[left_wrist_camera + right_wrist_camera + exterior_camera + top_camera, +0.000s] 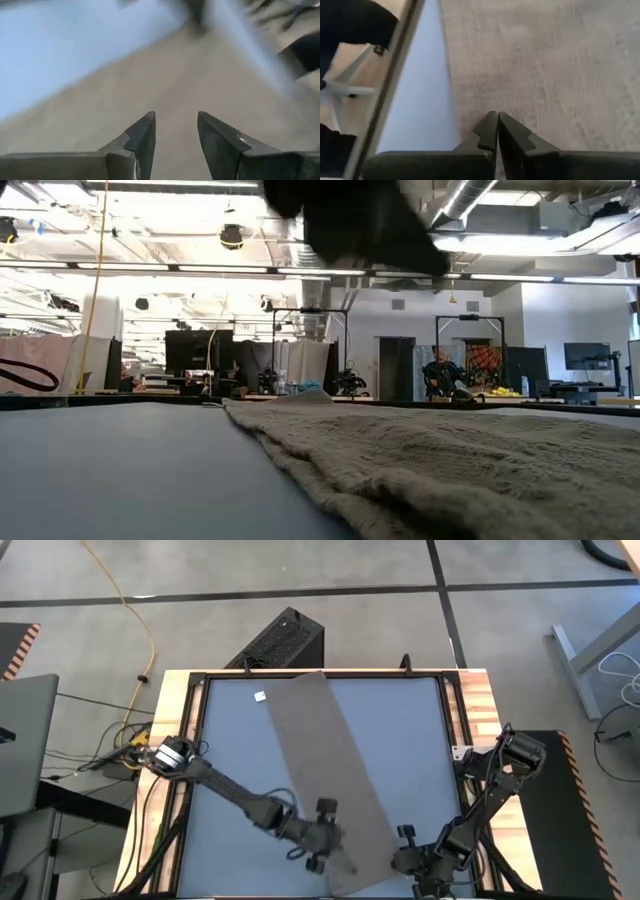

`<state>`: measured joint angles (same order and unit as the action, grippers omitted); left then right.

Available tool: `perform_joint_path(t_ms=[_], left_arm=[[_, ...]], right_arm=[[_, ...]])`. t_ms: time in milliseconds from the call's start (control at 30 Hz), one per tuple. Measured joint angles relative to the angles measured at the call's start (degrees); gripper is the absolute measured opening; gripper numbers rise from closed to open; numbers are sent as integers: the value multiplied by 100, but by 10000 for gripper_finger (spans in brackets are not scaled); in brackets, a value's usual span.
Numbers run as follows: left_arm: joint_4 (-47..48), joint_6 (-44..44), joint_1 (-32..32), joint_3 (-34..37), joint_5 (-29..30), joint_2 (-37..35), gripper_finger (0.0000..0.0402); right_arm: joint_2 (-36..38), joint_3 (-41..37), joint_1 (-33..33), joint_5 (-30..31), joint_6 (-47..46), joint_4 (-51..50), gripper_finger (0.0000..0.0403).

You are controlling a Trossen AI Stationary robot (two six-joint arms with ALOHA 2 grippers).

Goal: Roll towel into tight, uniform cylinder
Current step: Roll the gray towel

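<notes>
Both grippers worked at the near end of the towel [330, 775], which lay flat and unrolled as a long taupe strip running diagonally across the blue-grey tabletop [240, 755], from the far edge down to the near one. Its small white tag [260, 696] sat at the far corner. The left gripper [175, 142] hovered over the cloth near its near end, fingers parted with a clear gap and nothing between them. The right gripper [497, 131] sat at the towel's near right edge, close to the table's near rim; its fingers [517, 137] were drawn together until they nearly touched, tips on the towel's border beside bare tabletop. Whether any fabric was pinched between them could not be made out. In the low view the towel's ribbed weave filled the right of the foreground.
</notes>
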<state>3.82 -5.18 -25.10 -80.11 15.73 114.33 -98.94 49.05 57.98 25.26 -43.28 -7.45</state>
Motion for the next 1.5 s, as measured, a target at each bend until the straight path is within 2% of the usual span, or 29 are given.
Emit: perform_joint_path(t_ms=[100,233,467,600,767,900,1100,1300,1400,1500], left_arm=[[322,-66,317,37,-178,28,137],[194,-225,528,468,-310,51,137],[-1350,-833,632,1582,-187,50,137],[-2081,-1319,622,1989,-153,36,137],[-2195,-1389,581,2093,-46,41,137],[-2160,-1344,579,2091,-21,41,137],[-2126,-1244,577,2093,132,41,137],[-1652,-377,589,2118,663,-499,137],[-1786,-25,898,2442,621,-778,137],[-1883,-54,1341,3016,533,-1043,137]], right_arm=[[149,73,-56,77,273,5,37],[629,55,-241,162,734,-8,37],[1873,-505,-1182,199,1959,109,24],[2029,-1154,-2145,120,2458,832,19],[1815,-1923,-3193,-431,2826,2322,28],[1536,-2221,-3780,-768,3079,3318,27],[854,-2246,-4590,-987,3183,3708,21],[156,-2246,-4956,-1347,3483,4317,25],[-47,-2238,-5087,-1370,3594,4592,24],[-156,-2235,-5186,-1376,3589,4688,22]])
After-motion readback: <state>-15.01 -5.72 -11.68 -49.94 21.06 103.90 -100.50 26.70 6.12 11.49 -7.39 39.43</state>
